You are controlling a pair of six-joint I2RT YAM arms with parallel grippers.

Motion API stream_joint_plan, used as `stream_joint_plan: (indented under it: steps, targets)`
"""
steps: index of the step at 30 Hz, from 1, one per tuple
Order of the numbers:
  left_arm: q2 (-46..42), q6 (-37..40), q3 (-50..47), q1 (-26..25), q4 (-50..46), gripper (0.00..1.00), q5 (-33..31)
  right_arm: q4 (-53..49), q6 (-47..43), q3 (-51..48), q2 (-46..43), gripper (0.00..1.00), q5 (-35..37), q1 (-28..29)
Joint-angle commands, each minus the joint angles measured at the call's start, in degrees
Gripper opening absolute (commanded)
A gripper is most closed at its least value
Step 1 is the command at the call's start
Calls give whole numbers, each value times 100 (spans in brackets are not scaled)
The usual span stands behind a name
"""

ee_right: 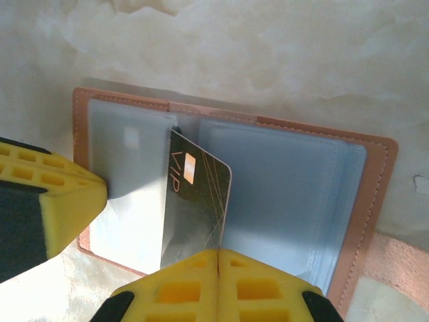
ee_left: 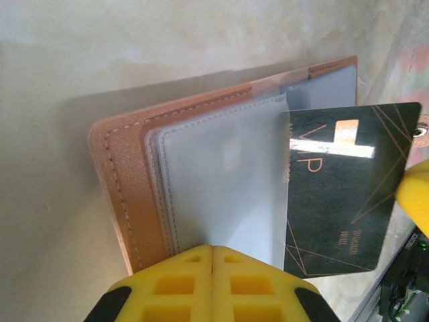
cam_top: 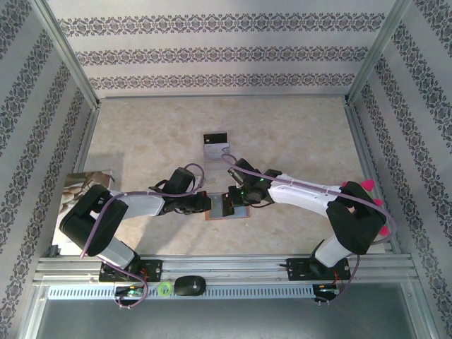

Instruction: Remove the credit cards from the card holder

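Note:
The tan leather card holder [cam_top: 240, 213] lies open on the table between both arms, blue-grey sleeves [ee_left: 221, 181] facing up. My left gripper [ee_left: 212, 249] is shut on the near edge of a sleeve of the card holder [ee_right: 288, 194], and its yellow finger [ee_right: 64, 208] sits over the holder's left half. A dark credit card [ee_left: 342, 194] marked VIP sticks out of the sleeve, most of it exposed. My right gripper [ee_right: 219, 253] is shut on the edge of this card [ee_right: 194, 201], which stands tilted above the holder's middle fold. The two grippers [cam_top: 212, 205] [cam_top: 232, 200] are a short way apart.
A clear plastic case with a black end [cam_top: 216, 146] lies behind the holder. A printed sheet [cam_top: 85, 187] rests at the left wall. A black mouse [cam_top: 189, 284] and a green ring [cam_top: 164, 288] sit on the front rail. Metal frame posts border the table.

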Motion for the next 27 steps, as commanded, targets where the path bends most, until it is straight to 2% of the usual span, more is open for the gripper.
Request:
stream_joint_plan:
  steps: [1,9,20,27]
  targets:
    - [129,15,-102,79,-24,0,4,-535,-194,364,-107,0,507,183]
    - [105,52,-86,99,-45,0,44,-985,-378,686,-39,0,757,249]
    - [148,77,-82,120,7,0,91,-769,-376,836,480,0,348,318]
    - [163,59,-95,142,47,0,132,-530,-385,736,567,20,91,320]
